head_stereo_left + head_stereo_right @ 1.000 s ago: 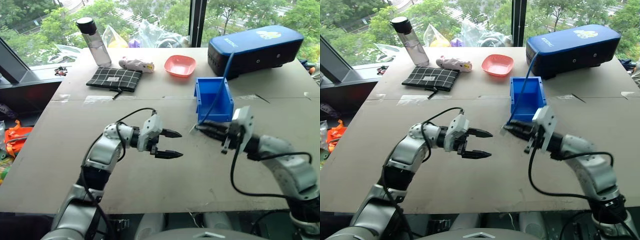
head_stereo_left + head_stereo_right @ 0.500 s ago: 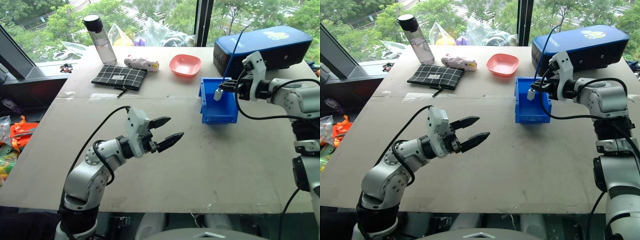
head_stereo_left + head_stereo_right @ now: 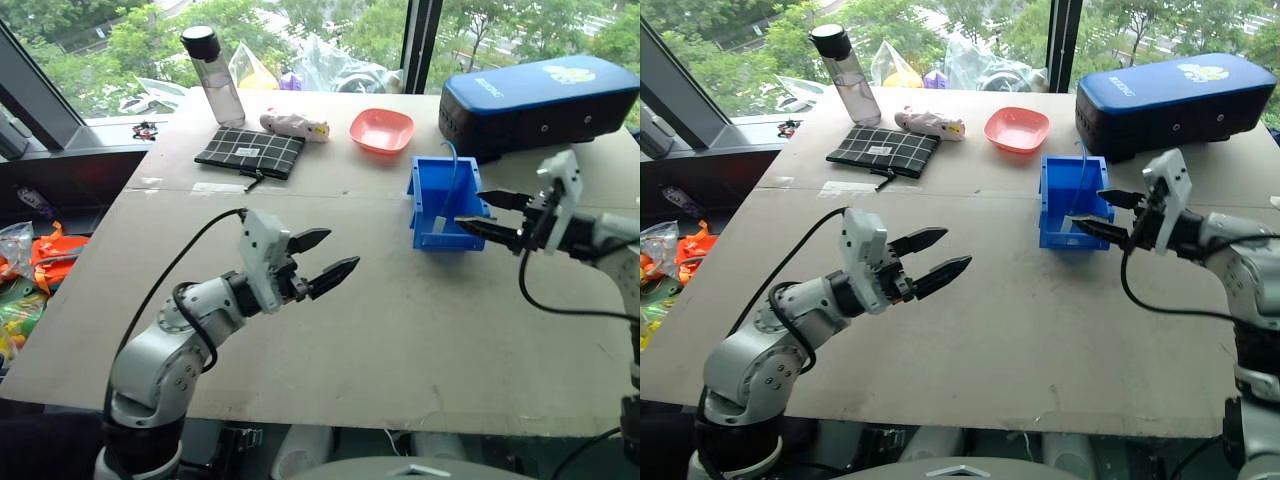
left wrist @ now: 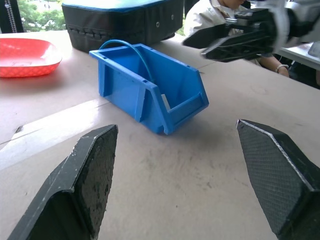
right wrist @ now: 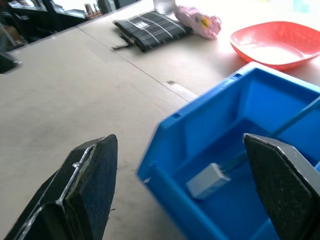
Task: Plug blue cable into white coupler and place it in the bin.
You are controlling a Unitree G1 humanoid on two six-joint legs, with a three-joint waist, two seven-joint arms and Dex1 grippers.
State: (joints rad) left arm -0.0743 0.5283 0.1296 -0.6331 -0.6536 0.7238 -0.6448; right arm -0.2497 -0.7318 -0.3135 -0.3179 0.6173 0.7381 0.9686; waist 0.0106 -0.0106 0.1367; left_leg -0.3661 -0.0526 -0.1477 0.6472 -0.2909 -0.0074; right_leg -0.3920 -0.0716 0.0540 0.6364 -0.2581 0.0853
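Fingers on our left gripper (image 3: 322, 262) are spread wide with nothing between them, and it hangs over the bare table (image 3: 400, 330) close to us, well apart from the bin (image 3: 443, 205). A bit farther out, on our right side, our right gripper (image 3: 478, 212) sits just by the low front of the bin. Its two black fingers (image 5: 82, 187) are wide apart too, and they hold nothing. Inside the bin we can see the white coupler (image 5: 206, 180) lying on the blue floor, with the blue cable (image 4: 131, 49) coming off it and curving up over the back wall. We think the cable is plugged in, but the spot where they join is too small for us to be sure. Past the bin stand the big dark-blue case (image 3: 540, 100), the red bowl (image 3: 382, 130), the checked cloth (image 3: 250, 152) and the water bottle (image 3: 213, 75). So the job looks nearly done to us — the main thing left is to pull away clean. Here is what could go wrong: the cable loop sticks up above the rim, and a finger could snag it and drag the coupler back out. Our right fingers are also very near the front edge — a bump there could push or tip the bin.
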